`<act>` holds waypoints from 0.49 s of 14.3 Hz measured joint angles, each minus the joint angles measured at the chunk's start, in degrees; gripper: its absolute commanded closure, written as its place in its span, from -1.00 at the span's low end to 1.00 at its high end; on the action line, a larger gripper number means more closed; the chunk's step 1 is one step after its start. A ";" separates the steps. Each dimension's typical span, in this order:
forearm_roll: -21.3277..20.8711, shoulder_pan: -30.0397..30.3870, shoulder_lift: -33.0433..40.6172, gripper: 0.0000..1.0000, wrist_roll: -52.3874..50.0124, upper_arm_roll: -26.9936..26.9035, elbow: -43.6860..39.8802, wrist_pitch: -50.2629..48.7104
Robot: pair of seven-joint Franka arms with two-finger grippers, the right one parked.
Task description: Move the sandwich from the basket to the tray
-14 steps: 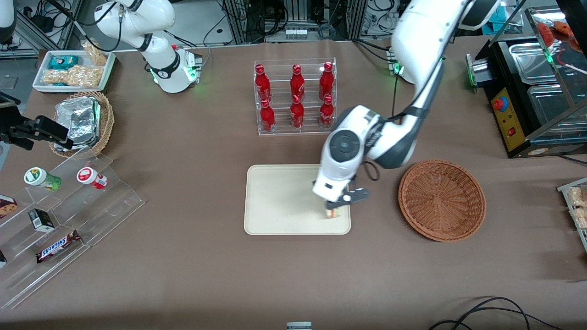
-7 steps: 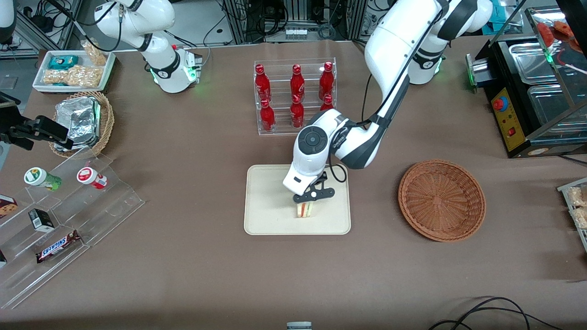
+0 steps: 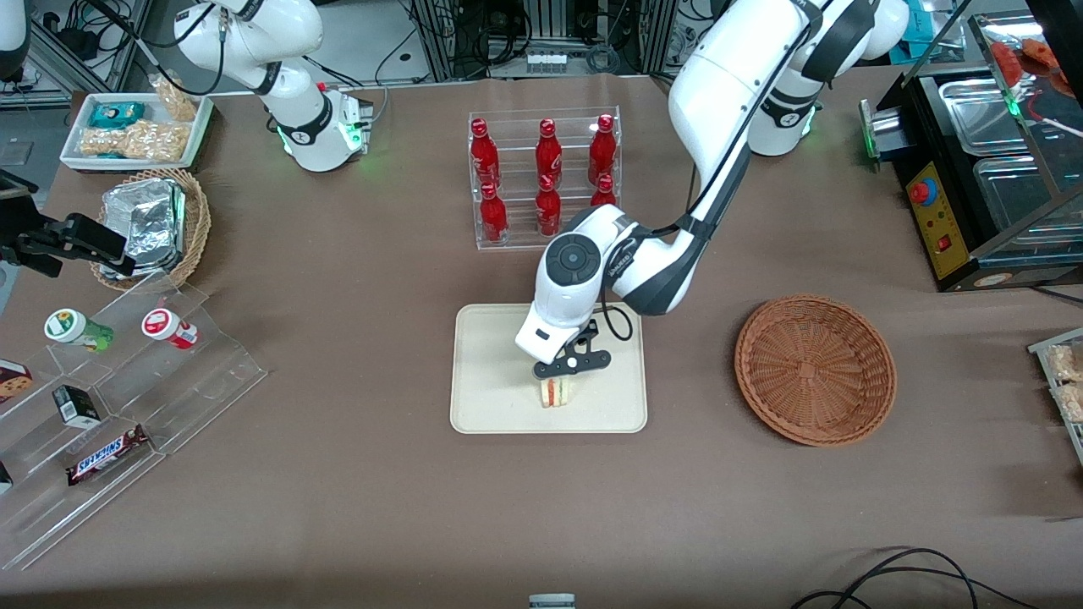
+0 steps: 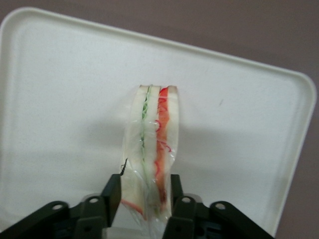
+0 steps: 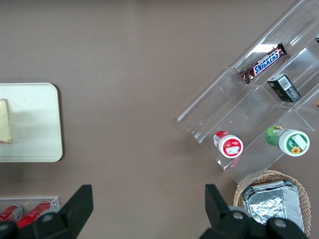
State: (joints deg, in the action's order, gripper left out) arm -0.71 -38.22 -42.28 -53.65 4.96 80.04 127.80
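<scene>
The sandwich (image 3: pixel 554 392) is a clear-wrapped wedge of pale bread with green and orange-red layers (image 4: pixel 154 134). It stands on edge over the cream tray (image 3: pixel 491 372), near the tray's edge closest to the front camera. I cannot tell whether it rests on the tray (image 4: pixel 60 89) or hangs just above it. My left gripper (image 3: pixel 556 381) is opening around the sandwich, one black finger (image 4: pixel 112 191) beside each bread face. The reddish-brown wicker basket (image 3: pixel 815 369) lies empty beside the tray, toward the working arm's end. The right wrist view shows the tray (image 5: pixel 35 124) and a sliver of the sandwich (image 5: pixel 4 122).
A clear rack of red bottles (image 3: pixel 546 178) stands just past the tray, farther from the front camera. Toward the parked arm's end are a stepped acrylic shelf with snacks (image 3: pixel 110 397), a tan basket of foil packs (image 3: pixel 156 224) and a white snack tray (image 3: pixel 135 127). A black appliance (image 3: pixel 973 169) flanks the working arm.
The gripper carried the sandwich from the tray's edge nearest the basket to over the tray's middle, then shifted only slightly in the last half second.
</scene>
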 measured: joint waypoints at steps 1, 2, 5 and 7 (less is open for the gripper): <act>0.00 0.08 1.48 -1.00 -0.16 -0.04 -0.35 -1.91; 0.00 0.25 3.51 -1.00 -0.20 -0.18 -0.69 -4.85; -0.08 2.29 11.98 -1.00 1.65 -0.74 -0.75 -13.76; -0.21 4.17 16.93 -1.00 2.44 -1.21 -0.38 -20.31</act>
State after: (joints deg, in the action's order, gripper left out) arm -0.92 -34.06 -25.35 -51.21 3.75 79.66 107.49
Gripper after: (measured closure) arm 0.000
